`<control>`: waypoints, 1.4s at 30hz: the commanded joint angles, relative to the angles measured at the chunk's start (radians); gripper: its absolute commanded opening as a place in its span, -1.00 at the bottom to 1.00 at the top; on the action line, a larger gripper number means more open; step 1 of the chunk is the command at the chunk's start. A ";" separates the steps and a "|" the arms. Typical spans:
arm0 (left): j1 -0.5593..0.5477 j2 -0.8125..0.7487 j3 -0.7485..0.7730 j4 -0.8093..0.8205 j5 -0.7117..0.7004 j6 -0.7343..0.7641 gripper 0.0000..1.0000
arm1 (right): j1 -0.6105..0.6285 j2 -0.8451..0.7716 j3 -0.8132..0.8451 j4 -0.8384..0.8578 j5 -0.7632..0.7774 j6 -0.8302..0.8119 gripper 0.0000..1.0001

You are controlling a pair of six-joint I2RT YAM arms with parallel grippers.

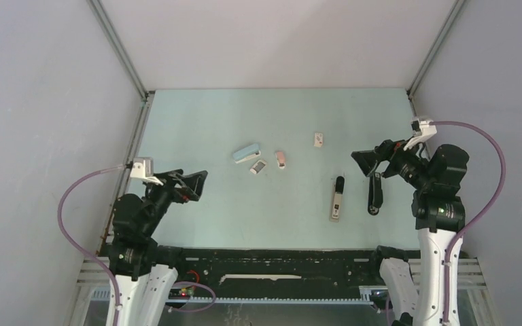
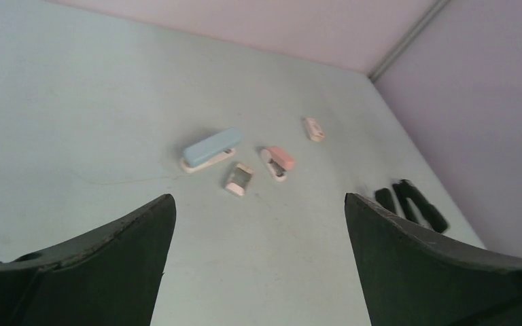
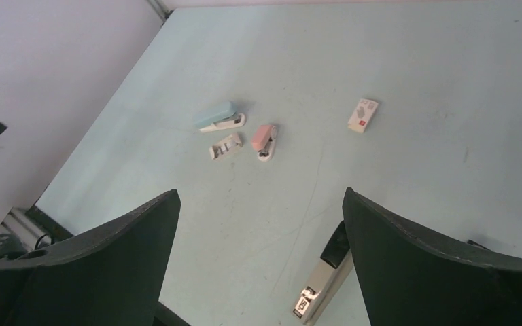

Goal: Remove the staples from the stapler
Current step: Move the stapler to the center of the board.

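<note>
The stapler (image 1: 338, 198), long, silver with a black far end, lies on the pale green table right of centre. In the right wrist view it (image 3: 323, 275) lies low, partly behind my right finger. No staples show in any view. My right gripper (image 1: 361, 163) is open and empty, above the table just up and right of the stapler; its jaws (image 3: 261, 192) stand wide apart. My left gripper (image 1: 199, 185) is open and empty at the left, far from the stapler; in its own view (image 2: 258, 200) only bare table lies between the fingers.
An all-black stapler (image 1: 375, 193) lies just right of the silver one. A light-blue stapler (image 1: 246, 153), a small pink-white piece (image 1: 258, 166), a pink piece (image 1: 281, 159) and a small white box (image 1: 318, 139) lie mid-table. Grey walls enclose the table.
</note>
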 commanded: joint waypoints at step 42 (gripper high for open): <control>-0.453 0.623 -0.083 0.507 -0.336 -0.067 1.00 | 0.397 0.296 0.040 -0.264 -0.306 -0.706 0.99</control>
